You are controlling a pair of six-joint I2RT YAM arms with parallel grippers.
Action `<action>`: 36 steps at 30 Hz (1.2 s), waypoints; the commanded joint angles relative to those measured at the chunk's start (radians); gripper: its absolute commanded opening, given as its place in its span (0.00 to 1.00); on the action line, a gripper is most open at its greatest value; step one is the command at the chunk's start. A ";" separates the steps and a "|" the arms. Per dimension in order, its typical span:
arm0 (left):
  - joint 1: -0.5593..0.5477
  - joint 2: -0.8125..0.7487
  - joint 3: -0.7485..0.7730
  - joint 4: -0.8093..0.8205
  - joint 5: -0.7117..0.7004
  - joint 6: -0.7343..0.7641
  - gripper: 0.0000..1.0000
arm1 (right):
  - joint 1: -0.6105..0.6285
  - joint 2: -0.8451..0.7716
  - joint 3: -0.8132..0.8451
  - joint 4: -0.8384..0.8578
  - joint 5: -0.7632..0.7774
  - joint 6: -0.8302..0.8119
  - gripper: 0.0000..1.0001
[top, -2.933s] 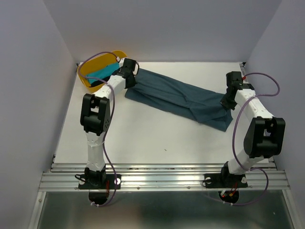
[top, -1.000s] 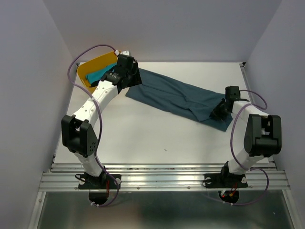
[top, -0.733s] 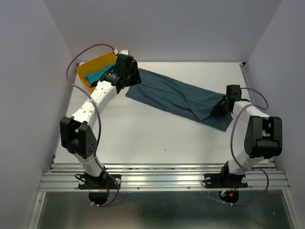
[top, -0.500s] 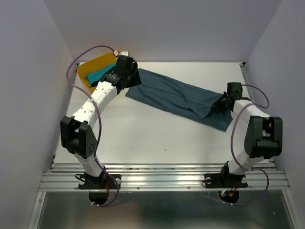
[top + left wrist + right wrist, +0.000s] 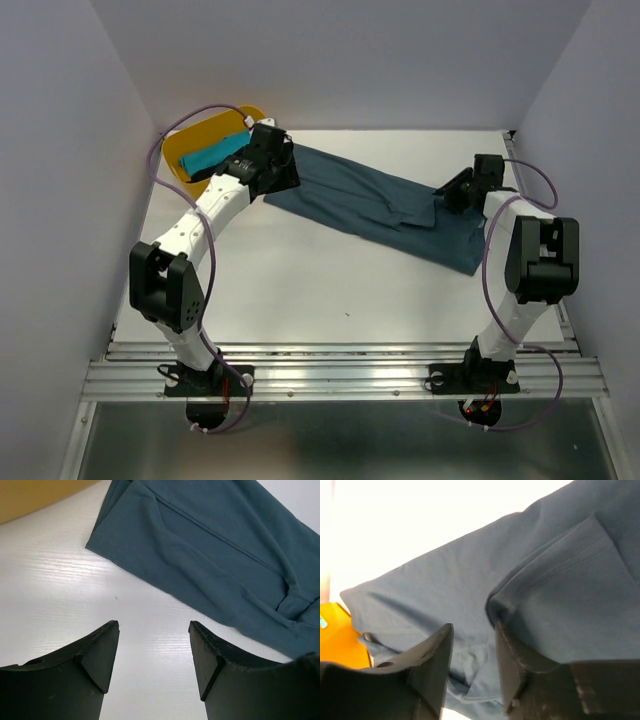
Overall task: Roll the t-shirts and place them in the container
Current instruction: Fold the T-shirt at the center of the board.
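Note:
A slate-blue t-shirt (image 5: 370,205) lies flat in a long diagonal band across the table, with a small fold raised near its right end (image 5: 420,215). My left gripper (image 5: 287,180) hovers at the shirt's left end and stands open over bare table (image 5: 153,625), the shirt's edge (image 5: 210,545) just beyond its tips. My right gripper (image 5: 450,192) is low over the shirt's right part and open (image 5: 472,627). A folded hem (image 5: 555,560) rests against its right finger and nothing is pinched. A turquoise t-shirt (image 5: 215,155) lies in the basket.
The yellow basket (image 5: 185,145) sits at the back left corner, close behind my left wrist, and its rim (image 5: 30,495) shows in the left wrist view. Purple-grey walls close in the table on three sides. The arm bases stand on the metal rail (image 5: 340,375) at the near edge.
My right gripper has moved toward the back and left over the shirt's right end, dragging a fold with it, and its jaws have gone from shut to open. My left arm rose and moved sideways, and its gripper opened.

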 commanded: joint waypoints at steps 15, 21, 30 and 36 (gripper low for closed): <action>-0.035 -0.027 -0.014 -0.004 -0.008 -0.015 0.68 | -0.008 -0.161 -0.261 0.107 -0.154 -0.111 0.73; -0.037 -0.031 -0.023 0.001 -0.011 -0.026 0.69 | 0.002 -0.098 -0.241 0.141 -0.246 -0.117 0.73; -0.035 -0.034 -0.017 -0.021 -0.025 -0.023 0.69 | 0.011 -0.040 -0.189 0.285 -0.310 -0.039 0.73; -0.037 -0.037 -0.025 -0.021 -0.023 -0.026 0.68 | 0.054 0.119 0.042 0.365 -0.367 0.048 0.73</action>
